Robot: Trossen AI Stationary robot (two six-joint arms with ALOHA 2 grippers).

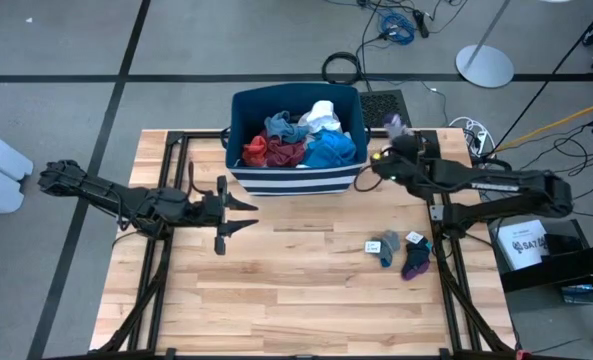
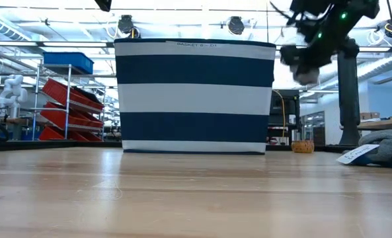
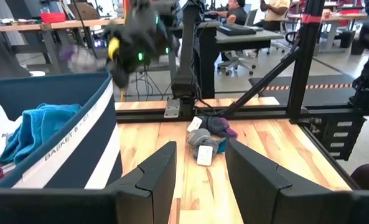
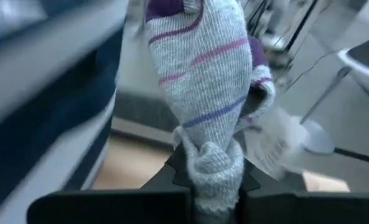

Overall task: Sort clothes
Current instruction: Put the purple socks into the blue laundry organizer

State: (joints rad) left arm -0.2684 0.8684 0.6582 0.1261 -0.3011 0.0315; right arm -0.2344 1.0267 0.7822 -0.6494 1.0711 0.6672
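Note:
A navy bin with white stripes (image 1: 296,178) stands at the table's far middle, with red, blue, blue-grey and white clothes (image 1: 301,140) piled in it. My right gripper (image 1: 398,133) is in the air just right of the bin and is shut on a grey sock with pink and purple stripes (image 4: 203,68). It also shows, blurred, in the low view (image 2: 308,59). A few small socks (image 1: 401,252) lie in a heap on the table at the right. My left gripper (image 1: 244,215) is open and empty, high above the table in front of the bin's left corner. My right gripper pinches a bunched part of the grey sock (image 4: 212,163) between its two fingers. The rest of the sock reaches out past the fingertips, with its purple end (image 4: 165,7) farthest away. The sock is lifted clear of the table, and a white tag (image 4: 277,146) hangs from it.
The heap of socks also shows between my left gripper's fingers in the left wrist view (image 3: 206,138) and at the right of the low view (image 2: 384,149). Black frame rails (image 1: 171,170) run along the table's edges. Bare wood (image 1: 296,290) lies in front of the bin.

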